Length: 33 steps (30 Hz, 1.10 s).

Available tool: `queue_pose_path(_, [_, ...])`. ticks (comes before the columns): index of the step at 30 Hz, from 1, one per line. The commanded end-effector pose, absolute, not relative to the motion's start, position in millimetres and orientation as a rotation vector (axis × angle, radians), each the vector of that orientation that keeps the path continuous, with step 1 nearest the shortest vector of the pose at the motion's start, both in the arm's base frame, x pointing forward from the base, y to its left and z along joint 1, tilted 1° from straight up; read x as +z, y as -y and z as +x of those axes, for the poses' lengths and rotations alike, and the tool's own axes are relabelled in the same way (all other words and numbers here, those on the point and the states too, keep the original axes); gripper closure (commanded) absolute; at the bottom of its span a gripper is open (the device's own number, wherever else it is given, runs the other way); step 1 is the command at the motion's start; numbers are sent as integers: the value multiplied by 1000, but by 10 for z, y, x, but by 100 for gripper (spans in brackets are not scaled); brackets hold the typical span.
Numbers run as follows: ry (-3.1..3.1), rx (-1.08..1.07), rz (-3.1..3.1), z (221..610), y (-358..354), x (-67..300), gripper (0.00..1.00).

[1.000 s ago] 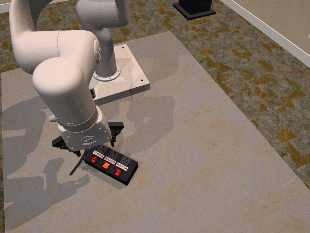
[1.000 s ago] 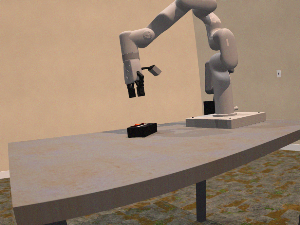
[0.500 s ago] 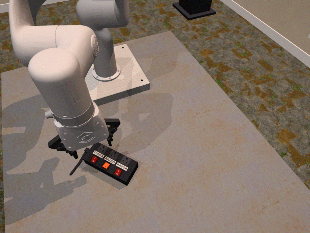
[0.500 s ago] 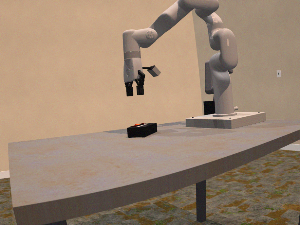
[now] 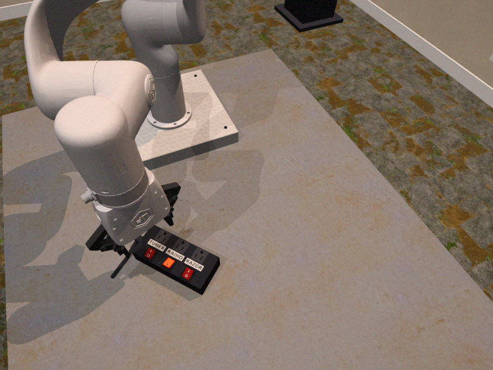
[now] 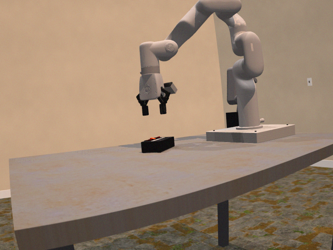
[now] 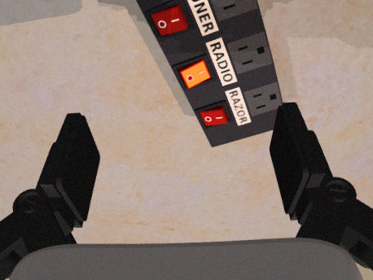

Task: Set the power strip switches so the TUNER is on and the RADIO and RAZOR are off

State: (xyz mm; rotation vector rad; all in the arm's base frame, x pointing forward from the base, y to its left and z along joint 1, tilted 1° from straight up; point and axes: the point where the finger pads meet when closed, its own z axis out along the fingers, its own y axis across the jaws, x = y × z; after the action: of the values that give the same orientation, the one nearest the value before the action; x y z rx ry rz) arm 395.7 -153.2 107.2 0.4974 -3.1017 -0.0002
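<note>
The black power strip (image 5: pixel 211 262) (image 6: pixel 157 145) (image 7: pixel 168 45) lies flat on the table, right way up. It has three rocker switches in a row. The TUNER switch (image 5: pixel 149 253) (image 7: pixel 169 21) is dark red and unlit. The RADIO switch (image 5: pixel 168 262) (image 7: pixel 195 74) glows bright orange. The RAZOR switch (image 5: pixel 187 273) (image 7: pixel 212 116) is dark red and unlit. My gripper (image 5: pixel 135 227) (image 6: pixel 153 110) (image 7: pixel 182 129) is open and empty. It points down and hangs well above the strip. In the wrist view the right finger is beside the RAZOR end.
A short black cord stub (image 5: pixel 119 267) sticks out of the strip's TUNER end. The arm's base plate (image 5: pixel 207 119) (image 6: pixel 250 134) sits at the back of the table (image 5: pixel 318 258) (image 6: pixel 107 182). A black box (image 5: pixel 308 12) stands on the floor beyond.
</note>
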Motion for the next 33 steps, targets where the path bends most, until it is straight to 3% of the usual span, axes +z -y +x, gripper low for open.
queue_pose_path(1, [3014, 15, 927, 3816, 1564, 810, 0])
queue_pose_path(4, [2986, 17, 1013, 3796, 1565, 780, 0])
queue_pose_path(5, [2986, 17, 1013, 3796, 1565, 780, 100])
queue_pose_path(33, [2986, 17, 1013, 3796, 1565, 780, 100])
